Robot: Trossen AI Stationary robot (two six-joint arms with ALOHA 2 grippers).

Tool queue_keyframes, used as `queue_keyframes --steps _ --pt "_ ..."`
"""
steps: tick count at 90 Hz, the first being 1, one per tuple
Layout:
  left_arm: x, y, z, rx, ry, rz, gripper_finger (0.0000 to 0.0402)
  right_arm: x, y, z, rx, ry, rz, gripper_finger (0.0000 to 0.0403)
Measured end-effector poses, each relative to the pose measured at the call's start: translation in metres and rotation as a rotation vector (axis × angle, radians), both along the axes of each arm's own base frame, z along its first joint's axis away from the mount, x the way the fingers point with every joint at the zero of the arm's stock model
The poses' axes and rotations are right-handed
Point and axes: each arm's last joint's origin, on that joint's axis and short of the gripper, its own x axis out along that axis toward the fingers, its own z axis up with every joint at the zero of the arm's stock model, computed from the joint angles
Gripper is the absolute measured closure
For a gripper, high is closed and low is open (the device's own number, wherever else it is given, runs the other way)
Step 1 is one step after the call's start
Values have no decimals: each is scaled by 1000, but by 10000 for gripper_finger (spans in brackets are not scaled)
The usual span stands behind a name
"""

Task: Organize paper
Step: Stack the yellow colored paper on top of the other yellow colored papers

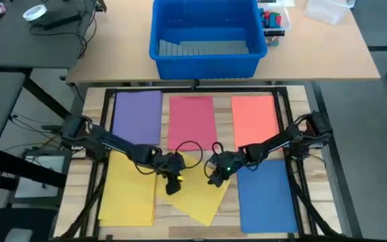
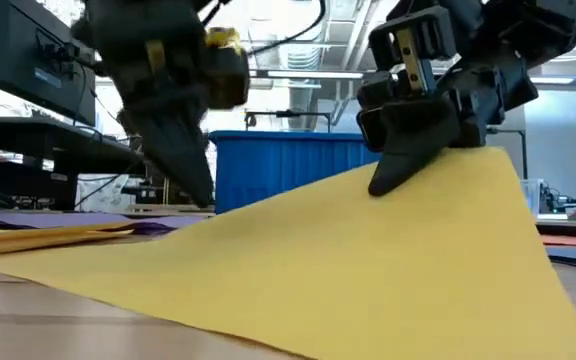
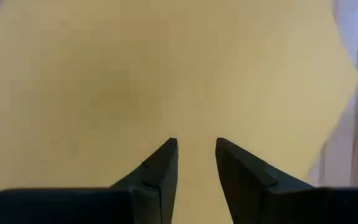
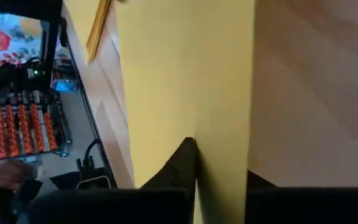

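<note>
Coloured paper sheets lie flat on the table: purple (image 1: pixel 137 114), red (image 1: pixel 191 121), orange (image 1: pixel 254 119), blue (image 1: pixel 266 195) and a yellow one (image 1: pixel 125 195) at the near left. A second yellow sheet (image 1: pixel 197 196) lies askew in the middle. Its right side is raised and its left part (image 2: pixel 88 262) is on the table. My right gripper (image 1: pixel 215 176) is shut on that raised side. My left gripper (image 1: pixel 173 183) points down over the same sheet, its fingers (image 3: pixel 166 163) slightly open with yellow paper filling the view ahead. My right gripper pinches the askew yellow sheet at its raised right edge (image 4: pixel 221 143) between its two fingers, one layer. The fingers (image 2: pixel 393 175) slant down onto it from the table's right. The sheet slopes from the hold down toward the left, where it rests on the table. My left gripper's tips (image 2: pixel 198 190) stand at the sheet's surface; I cannot tell whether they touch it.
A big blue bin (image 1: pixel 203 60) stands on the far table beyond the sheets, with a clear box of colourful things (image 1: pixel 274 21) to its right. A black frame (image 1: pixel 193 87) borders the work surface. Cables loop between the two grippers.
</note>
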Motion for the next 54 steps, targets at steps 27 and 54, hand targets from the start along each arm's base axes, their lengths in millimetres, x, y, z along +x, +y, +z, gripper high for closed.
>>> queue_keyframes --steps 27,54 --pt "-38 12 72 90 50 43 308 1 10 34 92 -65 -139 403" --pt "-92 26 129 76 58 228 308 23 31 92 51 -213 -158 403"
